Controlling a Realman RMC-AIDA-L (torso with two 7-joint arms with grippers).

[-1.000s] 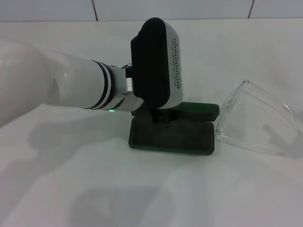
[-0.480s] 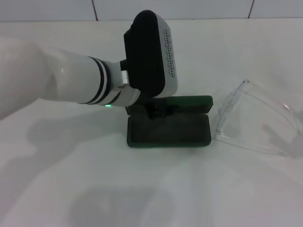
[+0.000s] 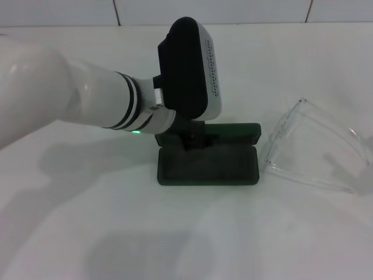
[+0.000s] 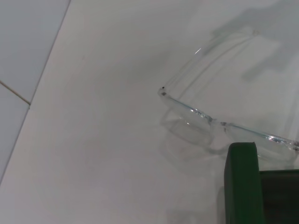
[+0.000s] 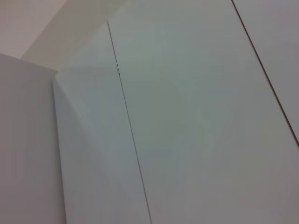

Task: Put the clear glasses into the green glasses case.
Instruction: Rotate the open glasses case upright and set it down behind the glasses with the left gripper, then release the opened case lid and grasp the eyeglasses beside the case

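Where tiled wall (image 3: pixel 210 10) meets white tabletop (image 3: pixel 175 233), perhaps matte: open green glasses case (image 3: pixel 208 165).

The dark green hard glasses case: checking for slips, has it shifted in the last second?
Yes. The dark green hard glasses case slid left, widening its gap from the clear plastic glasses.

A white tabletop (image 3: pixel 192 233) carries everything, backed by a pale tiled wall (image 3: pixel 210 10). Directly below the left gripper (image 3: pixel 195 140) lies the green glasses case (image 3: pixel 208 165), open, its dark lined tray flat on the surface and its lid tipped back behind. The clear glasses (image 3: pixel 312 153) rest on the table to the gripper's right, just beside the case's end, arms splayed away from it.
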